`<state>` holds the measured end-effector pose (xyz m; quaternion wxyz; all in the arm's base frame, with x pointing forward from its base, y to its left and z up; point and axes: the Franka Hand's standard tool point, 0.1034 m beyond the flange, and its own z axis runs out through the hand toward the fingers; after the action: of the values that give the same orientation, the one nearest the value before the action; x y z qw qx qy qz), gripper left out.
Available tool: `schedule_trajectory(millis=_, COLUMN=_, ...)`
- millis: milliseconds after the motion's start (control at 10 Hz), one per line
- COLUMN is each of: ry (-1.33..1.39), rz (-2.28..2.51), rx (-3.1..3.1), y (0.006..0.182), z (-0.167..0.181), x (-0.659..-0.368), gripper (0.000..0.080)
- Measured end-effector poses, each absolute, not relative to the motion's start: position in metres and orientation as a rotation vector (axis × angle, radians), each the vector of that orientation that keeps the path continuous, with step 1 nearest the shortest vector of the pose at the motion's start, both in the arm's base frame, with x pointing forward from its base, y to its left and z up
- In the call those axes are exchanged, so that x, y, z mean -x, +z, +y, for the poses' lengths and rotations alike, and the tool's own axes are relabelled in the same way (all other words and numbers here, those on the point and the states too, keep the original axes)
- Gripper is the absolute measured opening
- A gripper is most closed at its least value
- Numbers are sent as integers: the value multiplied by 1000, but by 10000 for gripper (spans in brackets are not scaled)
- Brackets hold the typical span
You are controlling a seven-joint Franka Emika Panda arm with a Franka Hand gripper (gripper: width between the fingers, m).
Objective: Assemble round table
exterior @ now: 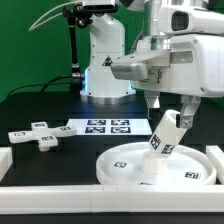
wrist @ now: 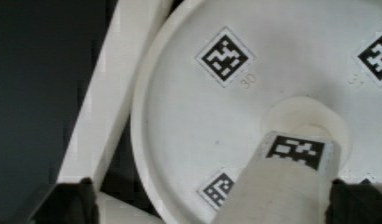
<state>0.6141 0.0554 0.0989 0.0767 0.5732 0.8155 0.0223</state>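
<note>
The black table (exterior: 40, 112) carries everything, fenced by plain white border blocks (exterior: 60, 190) along its near edge. Largest of the loose parts is the round disc (exterior: 128, 170), rimmed and tagged, lying flat in the table's near corner at the exterior view's right, against the near border block. On the disc stands the short thick leg (exterior: 164, 137), tilted, its foot near the disc's middle and its untagged top leaning toward the exterior view's right. The gripper (exterior: 171, 108) hangs over the leg's top with its jaws spread wide; the two fingers (exterior: 154, 103) straddle the upper end without closing on it, and whether either touches it cannot be told. The marker board (exterior: 98, 127) lies flat mid-table behind the disc. The small cross-shaped base (exterior: 40, 134) rests toward the table's edge at the exterior view's left, well apart from the disc.
</note>
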Motion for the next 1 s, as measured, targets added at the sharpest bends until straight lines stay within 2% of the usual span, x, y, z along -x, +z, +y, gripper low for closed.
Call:
schedule_trajectory(millis=400, ry=60, rz=2425, rx=-1767, y=91, z=68, x=-599, gripper=649)
schedule_trajectory(millis=1000, ry=55, rz=2431, rx=-1774, y=83, z=70, x=-600, gripper=649)
